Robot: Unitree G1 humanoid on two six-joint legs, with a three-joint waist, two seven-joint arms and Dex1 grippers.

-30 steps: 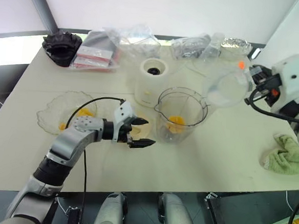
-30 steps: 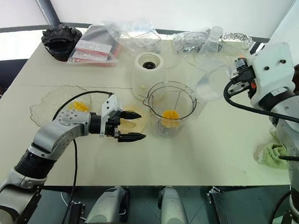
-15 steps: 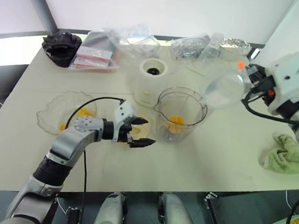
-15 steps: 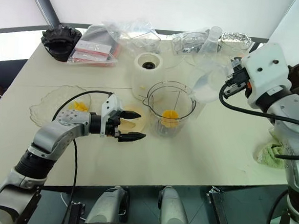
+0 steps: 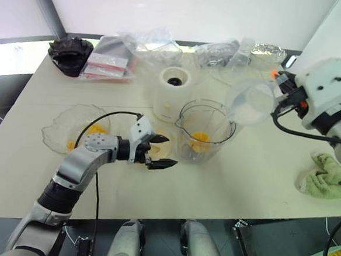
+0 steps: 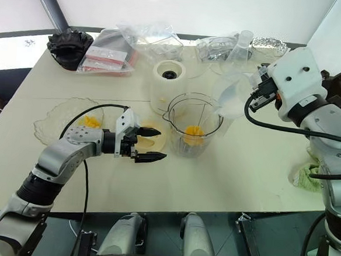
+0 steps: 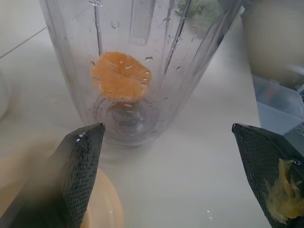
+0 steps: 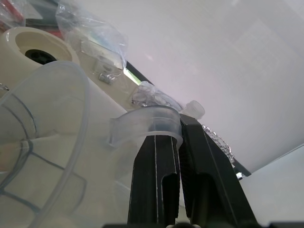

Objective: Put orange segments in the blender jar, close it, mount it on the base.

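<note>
Two black-fingered tools frame what we see, and we read it from the left of the frame across. At left centre of the cream counter (image 5: 260, 181) sits a shallow clear glass bowl (image 5: 65, 133) with a few glossy yellow-orange fruit segments (image 5: 96, 128) in it. Just right of it our left tool (image 5: 162, 151) hangs with its fingers spread wide and nothing between them; a smear of orange pulp (image 7: 280, 194) clings to one finger in the left wrist view. A flat cream round lid (image 5: 163, 146) lies under that tool. At centre stands the tall clear plastic blender jar (image 5: 206, 132), upright and uncovered, with orange pieces (image 7: 121, 76) at its bottom. Just behind it, toward the upper centre, is the squat cream-white base (image 5: 173, 93) with its dark socket. At the right our right tool (image 8: 178, 142) is pinched tight on the tab of a clear round plastic cup (image 5: 252, 103), held in the air just to the upper right of the jar's rim. A green cloth (image 5: 328, 180) lies at the far right.
</note>
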